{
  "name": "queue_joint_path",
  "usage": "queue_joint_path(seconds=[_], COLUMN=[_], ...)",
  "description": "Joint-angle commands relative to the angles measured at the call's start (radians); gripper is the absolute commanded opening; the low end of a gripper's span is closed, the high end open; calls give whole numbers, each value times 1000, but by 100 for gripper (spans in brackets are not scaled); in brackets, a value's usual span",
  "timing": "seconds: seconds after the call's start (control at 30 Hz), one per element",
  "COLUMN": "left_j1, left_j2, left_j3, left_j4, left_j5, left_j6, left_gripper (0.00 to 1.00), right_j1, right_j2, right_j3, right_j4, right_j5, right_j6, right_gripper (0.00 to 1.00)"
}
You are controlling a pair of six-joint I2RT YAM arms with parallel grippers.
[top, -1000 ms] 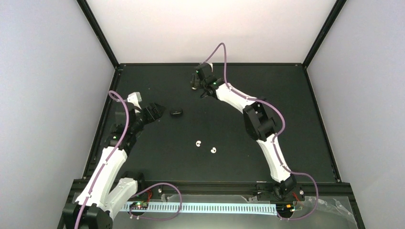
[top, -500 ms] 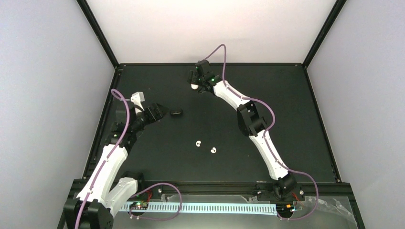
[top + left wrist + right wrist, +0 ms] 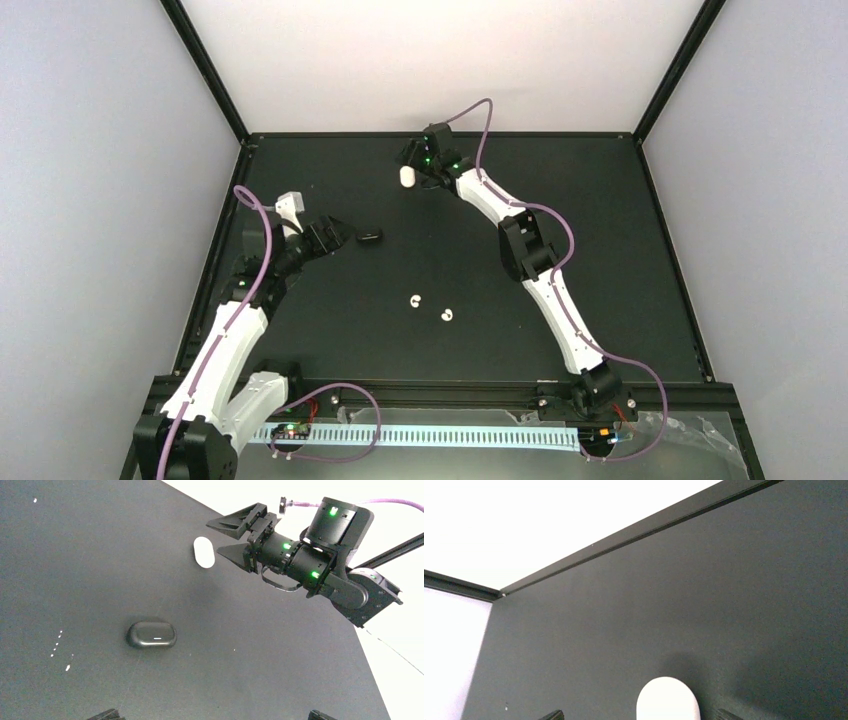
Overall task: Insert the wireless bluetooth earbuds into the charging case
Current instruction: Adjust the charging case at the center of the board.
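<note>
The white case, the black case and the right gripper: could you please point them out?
white case [image 3: 204, 552], left wrist view, middle of its top
black case [image 3: 151, 634], left wrist view, centre of its lid
right gripper [image 3: 213, 538], left wrist view, midway between fingertips

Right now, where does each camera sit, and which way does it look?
Top: above and behind, looking down on the table; left arm and right arm show whole.
Left wrist: on the left arm, looking across the table at the black case; only its own fingertips show, at the bottom edge.
Right wrist: on the right arm, low, facing the table's far edge; its fingertips show either side of the white case.
Shared: both wrist views hold the white case; the left one also sees the open right gripper.
</note>
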Motion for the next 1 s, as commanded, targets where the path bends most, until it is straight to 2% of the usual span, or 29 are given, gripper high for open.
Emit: queue_joint_path(seconds=[0.0, 0.17, 0.53, 0.97], left_j1=[7, 8, 8, 8], left_j2=[15, 22, 46, 57], left_j3=[35, 38, 36, 32], left_j4=[13, 10, 18, 31], left_j5=[23, 21, 23, 57], left_j6=[-11, -8, -7, -14], left_gripper=[99, 99, 99, 99], right_j1=[-14, -32, -42, -4], right_j2=[46, 72, 146, 132], right_j3=[41, 45, 84, 22], right_j4=[83, 162, 215, 227], right_j5=[-88, -142, -223, -359], right_j6=[105, 194, 240, 191], right_gripper=[78, 78, 78, 77])
